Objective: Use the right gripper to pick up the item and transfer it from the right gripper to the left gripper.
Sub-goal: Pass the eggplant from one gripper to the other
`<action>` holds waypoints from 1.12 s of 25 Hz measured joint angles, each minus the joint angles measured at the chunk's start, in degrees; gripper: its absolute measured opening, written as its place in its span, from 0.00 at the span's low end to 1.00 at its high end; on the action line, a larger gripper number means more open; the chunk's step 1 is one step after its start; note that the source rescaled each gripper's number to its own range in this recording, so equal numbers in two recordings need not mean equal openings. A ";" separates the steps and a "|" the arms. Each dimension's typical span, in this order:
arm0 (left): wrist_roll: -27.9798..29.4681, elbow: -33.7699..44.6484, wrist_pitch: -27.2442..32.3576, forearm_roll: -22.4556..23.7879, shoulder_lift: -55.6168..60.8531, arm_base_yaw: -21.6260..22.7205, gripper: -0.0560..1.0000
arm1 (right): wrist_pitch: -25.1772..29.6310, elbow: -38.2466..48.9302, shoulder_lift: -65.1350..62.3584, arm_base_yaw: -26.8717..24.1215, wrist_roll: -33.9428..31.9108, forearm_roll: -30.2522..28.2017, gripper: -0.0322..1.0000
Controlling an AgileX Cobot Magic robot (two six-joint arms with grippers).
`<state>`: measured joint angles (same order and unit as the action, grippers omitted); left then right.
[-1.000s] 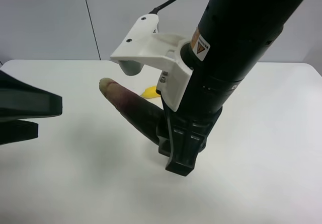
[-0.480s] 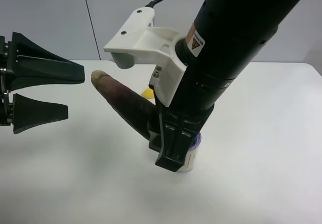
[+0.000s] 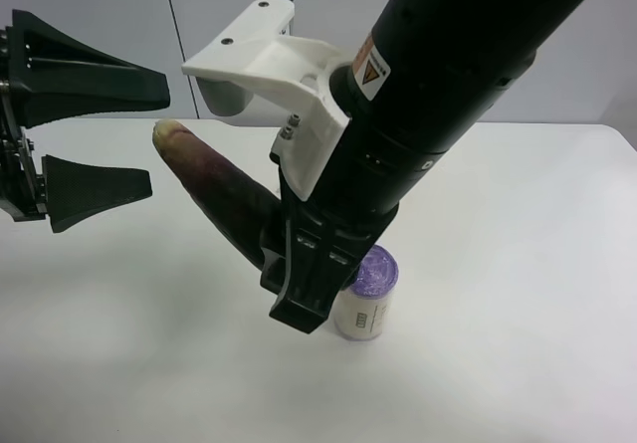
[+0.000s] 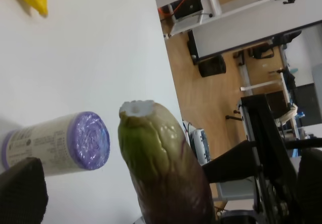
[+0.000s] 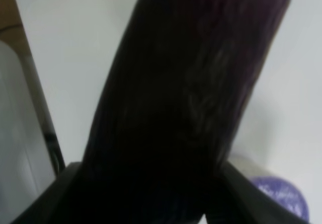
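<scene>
My right fingers [image 3: 304, 289] pinch eggplant [image 3: 214, 189] above surface [image 3: 518, 264]: pickup done. Left fingers [image 3: 100, 80] spread, stem tip just beside; handover pending.

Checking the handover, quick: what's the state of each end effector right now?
Right end effector: closed, holding the toy eggplant.
Left end effector: open, holding nothing.

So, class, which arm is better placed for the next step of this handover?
Left. The left gripper is open, facing the stem tip of the eggplant; the right gripper is shut on its dark end.
</scene>
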<state>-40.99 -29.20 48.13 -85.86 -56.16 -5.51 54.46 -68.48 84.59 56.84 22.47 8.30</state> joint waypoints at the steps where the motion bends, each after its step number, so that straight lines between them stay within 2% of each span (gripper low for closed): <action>1: 0.00 0.00 -0.07 -0.10 0.00 0.00 1.00 | -0.69 0.00 0.00 0.00 0.00 0.00 0.04; 7: -0.16 0.00 -0.30 -0.52 0.00 0.00 1.00 | -3.02 0.00 0.00 0.00 0.00 0.71 0.04; 15: -0.16 0.00 -0.41 -0.56 0.00 0.00 1.00 | -6.25 0.00 0.00 0.00 1.70 5.76 0.04; 24: -0.16 0.00 -2.90 -0.64 0.00 0.00 1.00 | -6.72 0.00 0.00 0.00 2.66 6.55 0.04; 26: -0.16 0.00 -3.20 -0.64 0.00 0.00 0.96 | -6.72 0.00 0.00 0.00 2.66 6.72 0.04; 28: -0.16 0.00 -3.36 -0.69 0.00 0.00 0.86 | -6.72 0.00 0.00 0.00 2.80 7.09 0.04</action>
<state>-41.15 -29.20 44.78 -86.55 -56.16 -5.51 47.74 -68.48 84.59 56.84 25.27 15.39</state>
